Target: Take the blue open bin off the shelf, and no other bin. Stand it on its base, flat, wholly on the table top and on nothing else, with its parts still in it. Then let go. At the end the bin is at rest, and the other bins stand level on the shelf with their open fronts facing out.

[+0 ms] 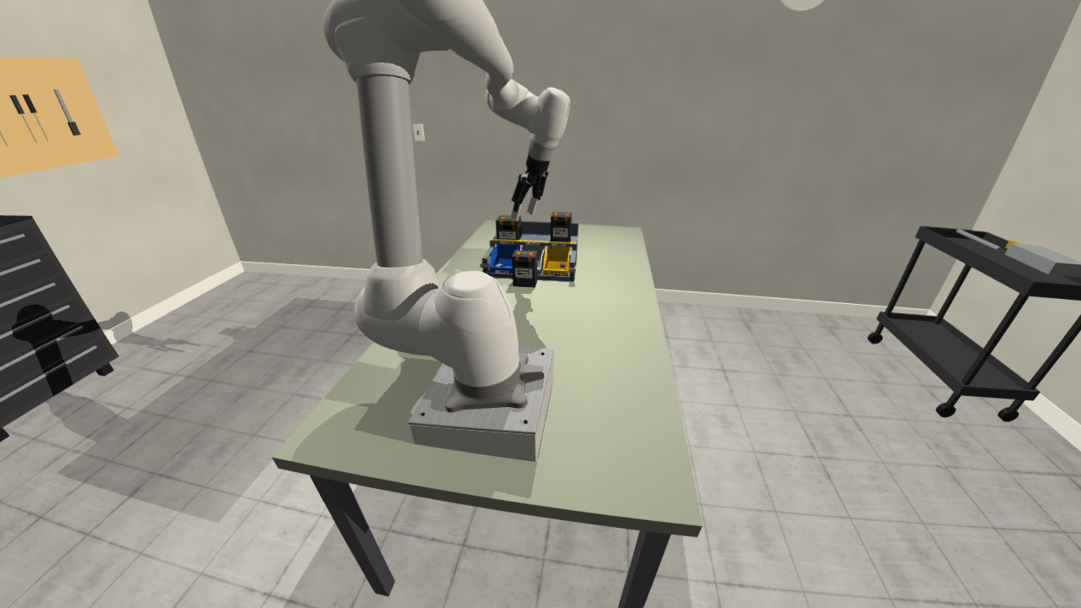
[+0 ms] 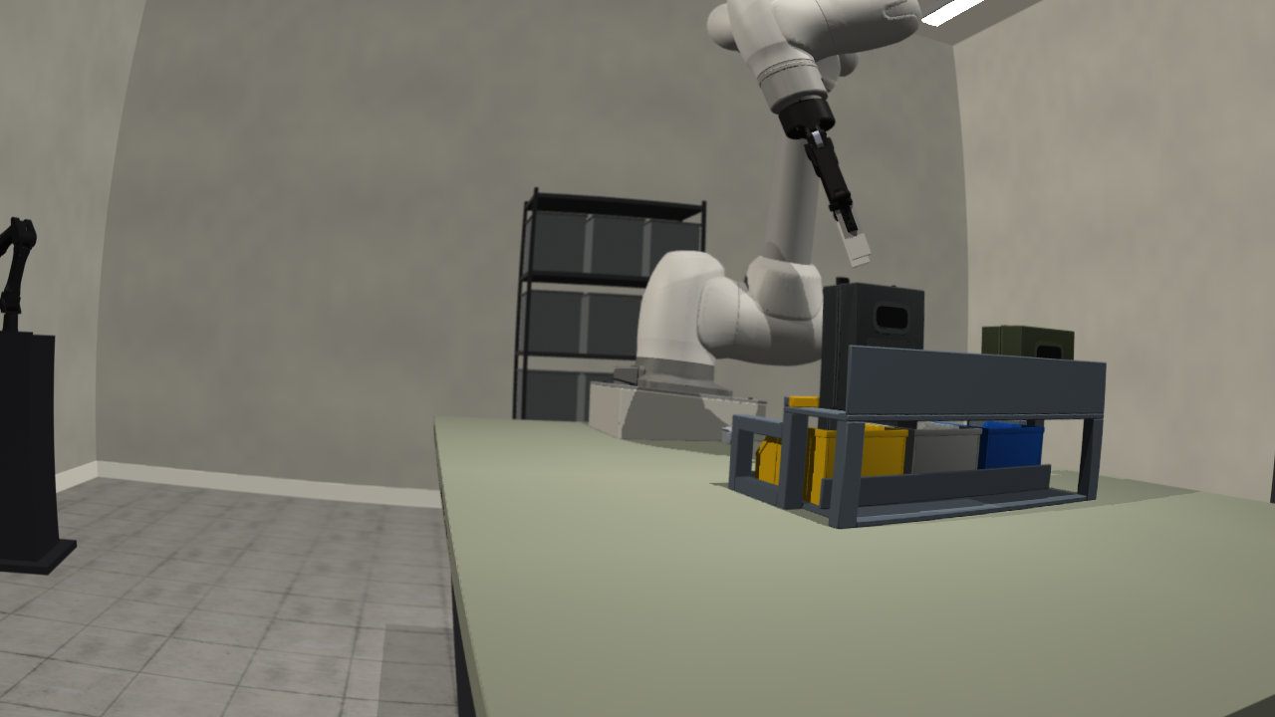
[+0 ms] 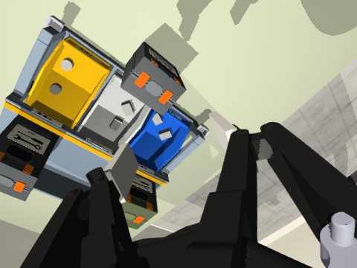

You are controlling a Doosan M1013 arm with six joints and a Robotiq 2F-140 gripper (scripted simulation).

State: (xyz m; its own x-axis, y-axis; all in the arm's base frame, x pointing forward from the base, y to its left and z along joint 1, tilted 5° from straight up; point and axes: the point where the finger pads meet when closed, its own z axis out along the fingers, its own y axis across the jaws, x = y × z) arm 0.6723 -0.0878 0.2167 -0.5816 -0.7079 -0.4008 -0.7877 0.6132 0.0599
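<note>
The blue bin (image 1: 500,261) (image 2: 1012,445) (image 3: 149,146) stands in the lower row of the blue-grey shelf (image 2: 980,387) (image 3: 76,156), at the end away from the yellow bin. Two small grey parts lie in it. My gripper (image 1: 524,209) (image 2: 854,251) (image 3: 172,140) is part open and empty, high above the shelf and touching no bin. In the wrist view the shelf looks turned between my fingers. The grey bin (image 2: 946,448) (image 3: 105,115) stands in the middle, and the yellow bin (image 1: 557,260) (image 2: 878,452) (image 3: 79,82) at the other end. Both stand level.
A dark case (image 1: 524,270) (image 3: 175,91) stands before the grey bin and partly covers it. On the upper deck are another dark case (image 1: 561,230) (image 2: 860,316) and a green case (image 1: 507,230) (image 2: 1025,342) (image 3: 149,214), the green one behind the blue bin. A table (image 1: 612,362) (image 2: 624,580) carries the shelf.
</note>
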